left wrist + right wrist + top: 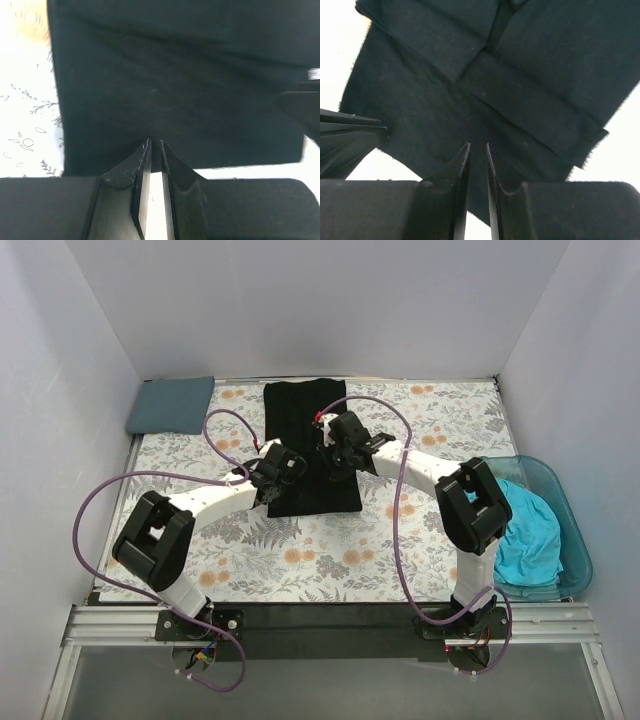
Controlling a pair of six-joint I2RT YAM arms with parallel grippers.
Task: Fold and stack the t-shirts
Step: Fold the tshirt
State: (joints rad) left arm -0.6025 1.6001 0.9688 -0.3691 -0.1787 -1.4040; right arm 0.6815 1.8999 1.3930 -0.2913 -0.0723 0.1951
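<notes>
White walls are closing in the bench (330, 555) on three sides, and a floral cloth is covering it. The black t-shirt (300, 410) is lying flat beneath both arms, narrowed into a long strip, with a folded-in band of cloth crossing it just ahead of the right pincer (478, 145). The left pincer (155, 142) is hovering with its tips right at the strip's nearest edge. On both pincers the fingers are sitting almost pressed together, with only a thin slit between them. Whether either one is nipping cloth cannot be told. Well out past the left pincer's outer side, the slate blue-grey t-shirt (170, 405) is lying as a folded square. Well out past the right pincer's outer side, the turquoise t-shirt (528, 530) is sitting bunched in a teal tub (578, 540).

The black cloth is looking thin, light and limp, so it is likely going to sag and wrinkle wherever nothing is supporting it. A lower layer may well be slipping free if only the top ply is caught. Pinching the two corners of one short end, through every layer, is looking like the safest hold for carrying that end over.
</notes>
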